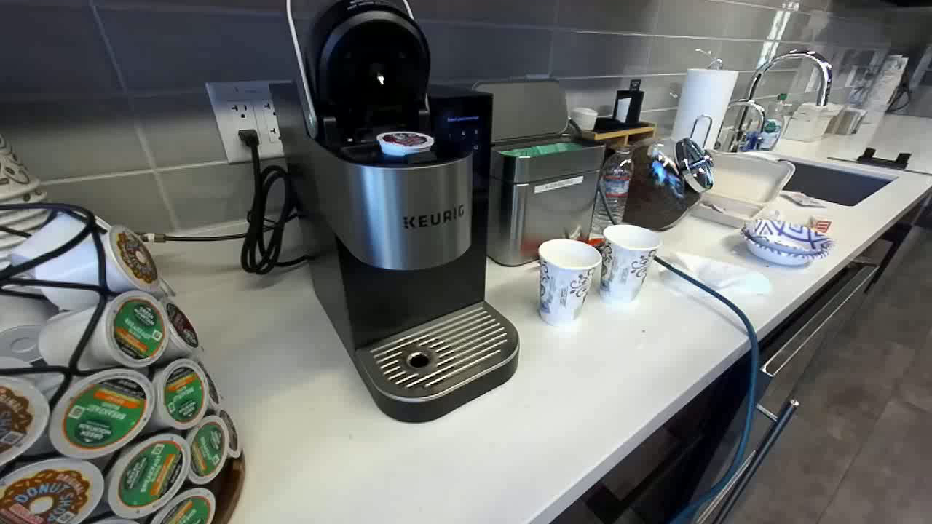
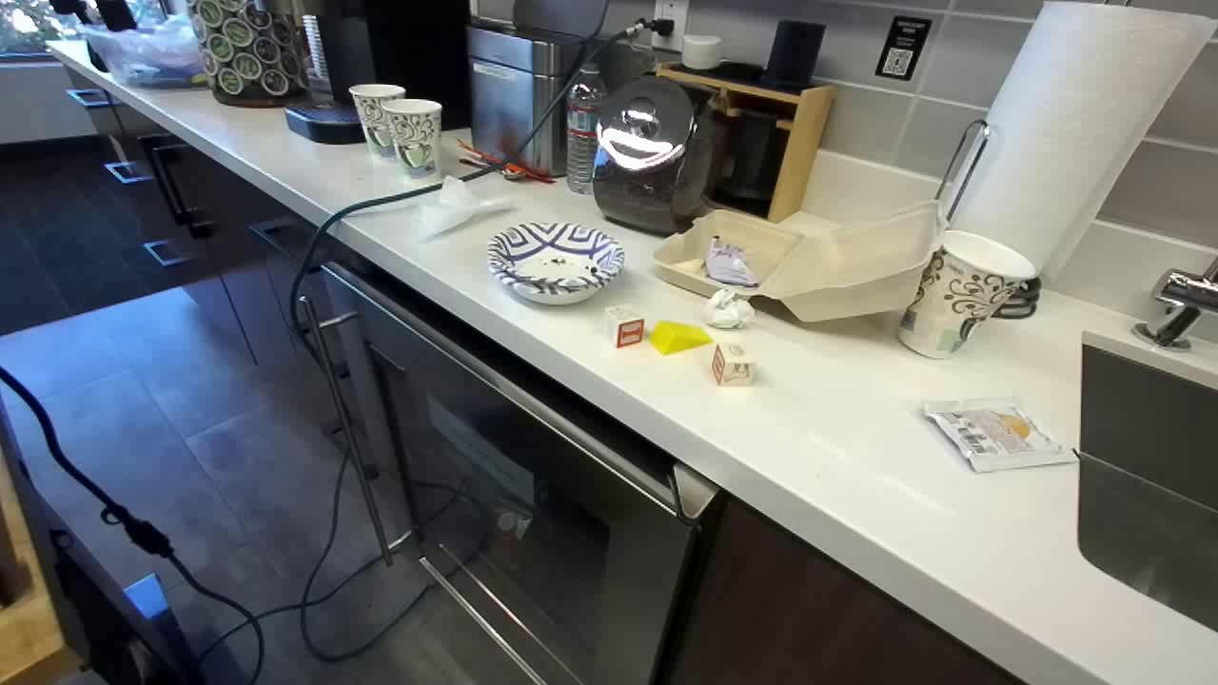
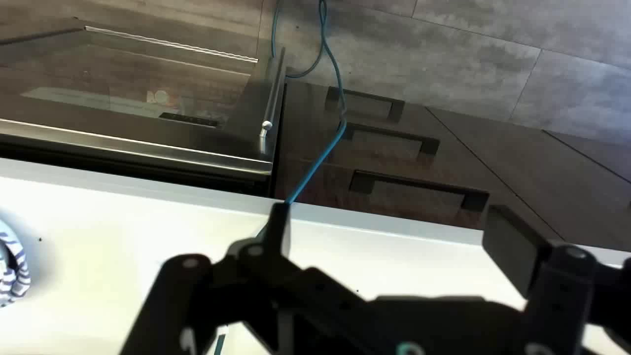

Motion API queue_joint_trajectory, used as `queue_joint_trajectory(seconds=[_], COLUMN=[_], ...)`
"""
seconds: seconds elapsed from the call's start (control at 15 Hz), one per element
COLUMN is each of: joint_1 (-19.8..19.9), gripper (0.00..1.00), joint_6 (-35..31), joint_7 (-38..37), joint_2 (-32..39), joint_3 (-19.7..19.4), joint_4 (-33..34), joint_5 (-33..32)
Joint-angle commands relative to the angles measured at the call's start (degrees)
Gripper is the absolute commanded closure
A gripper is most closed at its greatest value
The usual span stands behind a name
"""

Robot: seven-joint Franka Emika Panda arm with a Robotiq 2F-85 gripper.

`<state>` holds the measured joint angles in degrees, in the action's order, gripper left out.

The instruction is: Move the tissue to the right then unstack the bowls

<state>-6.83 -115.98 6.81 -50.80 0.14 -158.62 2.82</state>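
Note:
The bowls (image 2: pixel 557 264) are white with blue patterning and sit upright on the white counter near its front edge. They appear as one nested stack, also in an exterior view (image 1: pixel 786 244); I cannot tell how many there are. Dark specks lie inside. Part of the rim shows at the left edge of the wrist view (image 3: pixel 11 268). A crumpled white tissue (image 2: pixel 457 209) lies between the bowls and the paper cups, also in an exterior view (image 1: pixel 721 276). I cannot make it out in the wrist view. My gripper (image 3: pixel 394 231) is open and empty over the counter's front edge, out of the first exterior view and at the top left edge of the second.
Two paper cups (image 2: pixel 414 138) stand by the coffee maker (image 1: pixel 408 218). A blue cable (image 1: pixel 746 327) crosses the counter and hangs over its edge. Small blocks (image 2: pixel 680 336), a crumpled white ball (image 2: pixel 729 310) and an open takeout box (image 2: pixel 837 271) lie beyond the bowls toward the sink (image 2: pixel 1147 457).

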Motion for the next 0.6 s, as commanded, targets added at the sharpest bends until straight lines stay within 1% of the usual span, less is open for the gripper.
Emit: queue_joint_trajectory(seconds=[0.0, 0.13, 0.53], joint_1=[0.13, 0.12, 0.13], gripper=[0.00, 0.00, 0.00], joint_6=[0.26, 0.25, 0.25], joint_7=[0.07, 0.07, 0.07], joint_2=[0.11, 0.44, 0.75], joint_3=[0.13, 0.13, 0.14], joint_4=[-0.69, -1.85, -1.83], joint_5=[0.10, 0.10, 0.10])
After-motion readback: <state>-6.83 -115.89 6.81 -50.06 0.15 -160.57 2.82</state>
